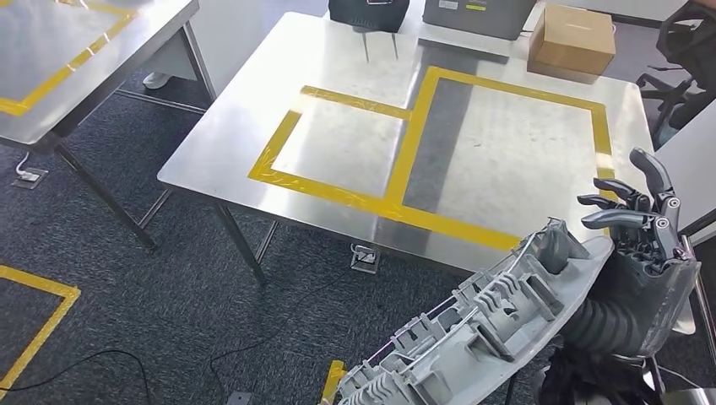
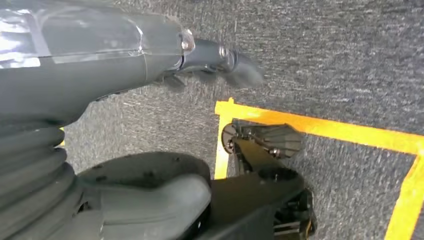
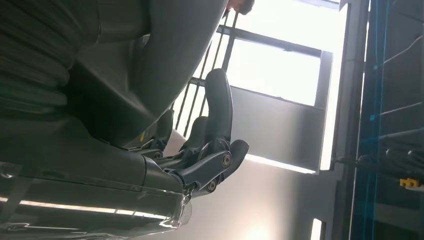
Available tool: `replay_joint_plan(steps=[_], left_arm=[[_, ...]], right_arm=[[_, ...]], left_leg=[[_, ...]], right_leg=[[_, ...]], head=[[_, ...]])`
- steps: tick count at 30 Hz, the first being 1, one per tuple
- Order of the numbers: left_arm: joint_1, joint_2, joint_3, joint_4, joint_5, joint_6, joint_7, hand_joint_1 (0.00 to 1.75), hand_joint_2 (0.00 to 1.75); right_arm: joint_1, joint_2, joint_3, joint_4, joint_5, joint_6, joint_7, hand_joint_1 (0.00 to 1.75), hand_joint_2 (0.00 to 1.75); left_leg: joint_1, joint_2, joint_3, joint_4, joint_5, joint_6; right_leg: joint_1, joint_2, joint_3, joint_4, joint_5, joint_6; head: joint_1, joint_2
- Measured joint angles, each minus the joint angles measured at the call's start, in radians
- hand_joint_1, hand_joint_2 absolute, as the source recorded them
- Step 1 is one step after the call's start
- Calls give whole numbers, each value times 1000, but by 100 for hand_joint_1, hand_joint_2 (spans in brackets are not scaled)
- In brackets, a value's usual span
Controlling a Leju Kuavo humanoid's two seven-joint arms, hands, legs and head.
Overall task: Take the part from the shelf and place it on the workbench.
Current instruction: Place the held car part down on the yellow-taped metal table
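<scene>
A long grey ribbed plastic part (image 1: 481, 329) hangs low at the right of the head view, slanting over the carpet just short of the workbench's near edge. My right hand (image 1: 642, 228) holds its upper end, the dark fingers standing up behind it. In the right wrist view those fingers (image 3: 215, 140) stand up free beyond the part's edge. The steel workbench (image 1: 498, 152) lies ahead, marked with yellow tape rectangles (image 1: 405, 160). My left hand (image 2: 125, 55) hangs over the carpet with a finger stretched out and nothing in it.
At the bench's far edge stand a cardboard box (image 1: 572, 40), a grey case (image 1: 477, 15) and a black device (image 1: 368, 12). A second steel table (image 1: 76, 42) stands to the left. An office chair (image 1: 688, 51) is at far right. Cables and yellow floor tape (image 1: 38, 329) cross the carpet.
</scene>
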Motion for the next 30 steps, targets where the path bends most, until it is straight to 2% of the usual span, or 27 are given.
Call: replay_joint_plan(steps=[2, 3, 5, 6, 7, 8, 9, 10, 11, 12, 14, 16, 17, 18, 20, 21, 22, 23, 24, 25, 26, 27, 29, 30], left_arm=[[-1, 0, 0, 0, 0, 0, 0, 0, 175], [-1, 2, 0, 0, 0, 1, -1, 0, 175], [1, 5, 0, 0, 0, 1, -1, 0, 175], [2, 6, 0, 1, 0, 1, -1, 0, 175], [3, 7, 0, 1, 0, 1, -1, 0, 175], [4, 8, 0, 1, 0, 1, -1, 0, 175], [4, 9, 0, 1, 0, 1, 0, 0, 175], [4, 9, 0, 1, 0, 1, 0, 0, 175], [4, 10, 0, 1, 0, 0, 0, 0, 175], [4, 10, 0, 1, 0, 0, 1, 0, 175], [5, 11, 0, 1, 0, 0, 2, 0, 175], [6, 12, 0, 1, 1, 1, 2, 0, 175], [5, 12, 0, 1, 1, 1, 1, 0, 175], [5, 12, 0, 1, 0, 1, 1, 0, 175], [5, 13, 0, 1, 0, 1, 0, 0, 175], [6, 13, 0, 1, 0, 1, 0, 0, 175], [6, 13, 0, 1, 0, 1, -1, 0, 175], [6, 13, 0, 1, 1, 0, -3, 0, 175], [6, 13, 0, 1, 1, -1, -6, 0, 175], [5, 13, 0, 1, 3, -2, -8, 0, 175], [3, 13, 0, 1, 4, -4, -10, 0, 175], [1, 12, 0, 1, 6, -4, -9, 0, 175], [0, 13, 0, 1, 8, -4, -8, 0, 175], [1, 12, 0, 1, 9, -4, -8, 0, 175]], right_arm=[[0, 1, 0, -1, 1, 0, -1, 175, 175], [0, 1, 0, -2, 1, 0, -1, 175, 175], [1, 2, 1, -1, 1, 0, -1, 175, 175], [2, 2, 1, -1, 1, 0, -1, 175, 175], [3, 2, 1, -1, 1, 0, -1, 175, 175], [4, 2, 1, -1, 1, 0, -1, 175, 175], [4, 2, 1, -1, 1, 0, -1, 175, 175], [5, 2, 1, -1, 1, 0, -1, 175, 175], [6, 2, 1, -1, 1, 0, -1, 175, 175], [7, 2, 1, -1, 1, 0, -1, 175, 175], [8, 2, 1, -1, 1, 0, -1, 175, 175], [8, 2, 1, -3, 2, 0, -1, 175, 175], [8, 2, 0, -4, 2, 0, -1, 175, 175], [8, 3, 0, -5, 2, 0, -1, 175, 175], [9, 3, 0, -5, 2, 0, -1, 175, 175], [10, 4, 0, -4, 2, 0, -1, 175, 175], [11, 4, 0, -4, 1, 0, -1, 175, 175], [11, 4, 0, -3, 1, 0, -1, 175, 175], [11, 4, 0, -4, 0, 0, -1, 175, 175], [12, 4, -1, -3, 0, 0, -1, 175, 175], [13, 5, -2, -4, -2, 0, -1, 175, 175], [14, 5, -4, -4, -5, 0, 0, 175, 175], [17, 5, -6, -5, -10, 0, 4, 175, 175], [19, 6, -6, -5, -13, 0, 6, 175, 175]], left_leg=[[-2, -6, -16, 36, -19, -9], [0, -10, -43, 85, -38, -13], [3, -12, -120, 203, -73, -21], [5, -11, -150, 237, -69, -25], [7, -10, -163, 235, -45, -29], [9, -8, -156, 196, -3, -32], [11, -6, -136, 137, 40, -34], [11, -3, -114, 86, 68, -35], [10, 0, -97, 48, 80, -31], [8, 1, -89, 32, 76, -25], [7, 1, -86, 27, 63, -7], [10, 1, -78, 24, 56, 5], [12, 1, -72, 23, 53, 11], [13, 2, -66, 22, 48, 16], [12, 4, -55, 22, 36, 20], [11, 5, -48, 22, 30, 20], [10, 5, -40, 22, 23, 20], [9, 4, -29, 22, 17, 19], [9, 3, -18, 22, 10, 17], [5, 1, -10, 22, 3, 15], [2, -1, -5, 24, -4, 16], [-1, -3, -4, 25, -8, 16], [-6, -6, -7, 24, -11, 16], [-6, -6, -7, 21, -10, 15]], right_leg=[[-9, -4, 28, -39, 3, 6], [-12, -6, 38, -47, 3, 11], [-14, -6, 50, -48, -7, 14], [-15, -5, 56, -46, -15, 17], [-16, -4, 63, -43, -24, 21], [-18, -4, 72, -38, -34, 26], [-20, -3, 81, -32, -46, 32], [-20, -2, 86, -25, -58, 39], [-20, -1, 89, -19, -69, 46], [-19, -1, 89, -15, -76, 52], [-17, 0, 92, -14, -83, 60], [-19, 0, 92, -3, -97, 67], [-20, 0, 79, 28, -114, 72], [-22, 0, 50, 84, -137, 76], [-25, 0, -37, 228, -181, 83], [-26, 0, -74, 278, -184, 84], [-26, 0, -95, 292, -166, 82], [-26, 1, -99, 268, -127, 79], [-25, 1, -86, 209, -74, 72], [-24, 3, -67, 149, -33, 68], [-25, 4, -47, 91, -6, 72], [-26, 6, -33, 52, 5, 77], [-28, 6, -23, 27, -7, 87], [-28, 6, -23, 27, -9, 83]], head=[[-6, 0], [-14, 0], [-29, 0], [-36, 0], [-43, 0], [-48, 0], [-53, 0], [-58, 0], [-64, 0], [-65, 0], [-62, 0], [-55, 0], [-50, 0], [-43, 0], [-30, 0], [-26, 0], [-22, 0], [-18, 0], [-14, 0], [-10, 0], [-7, 0], [-6, 0], [-11, 0], [-16, 0]])
